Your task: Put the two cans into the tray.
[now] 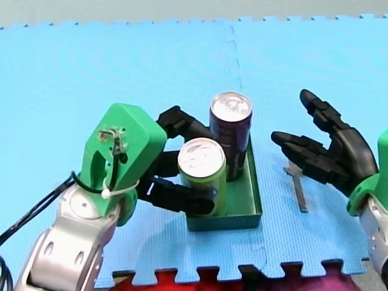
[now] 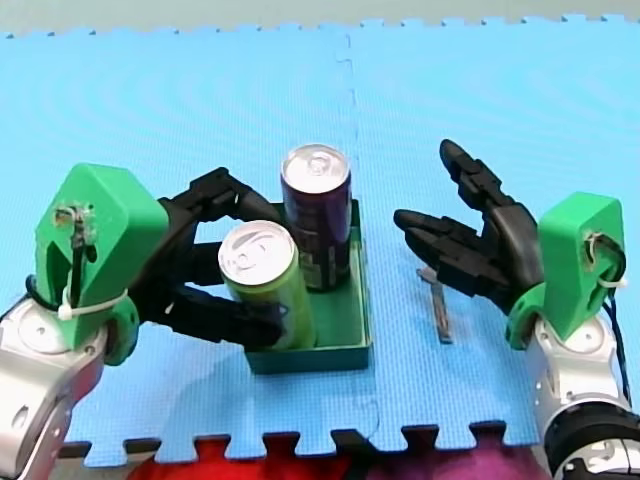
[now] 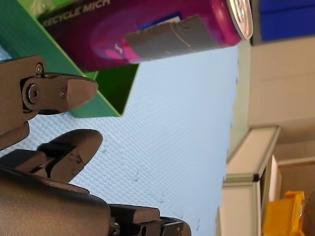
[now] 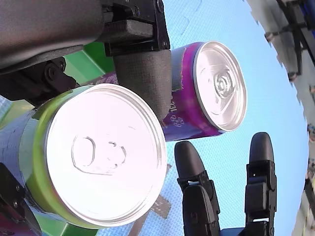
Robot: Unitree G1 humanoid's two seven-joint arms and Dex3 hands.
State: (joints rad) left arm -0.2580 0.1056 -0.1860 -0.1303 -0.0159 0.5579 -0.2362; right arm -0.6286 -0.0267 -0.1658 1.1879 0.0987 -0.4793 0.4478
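Observation:
A green tray (image 1: pixel 224 219) lies on the blue foam mat. Inside it a purple can (image 1: pixel 230 130) stands upright at the far end. A green can (image 1: pixel 203 173) is upright at the near end, just in front of the purple one. My left hand (image 1: pixel 182 162) is shut on the green can, with fingers behind it and one finger across its front. The second wrist view shows the silver tops of the green can (image 4: pixel 106 157) and the purple can (image 4: pixel 206 93). My right hand (image 1: pixel 315 145) hovers to the right of the tray, holding nothing.
A thin grey strip (image 1: pixel 298 191) lies on the mat under my right hand. The mat's jagged front edge (image 1: pixel 242 273) runs just below the tray. The first wrist view shows the purple can (image 3: pixel 147 34) and a tray corner (image 3: pixel 106 88).

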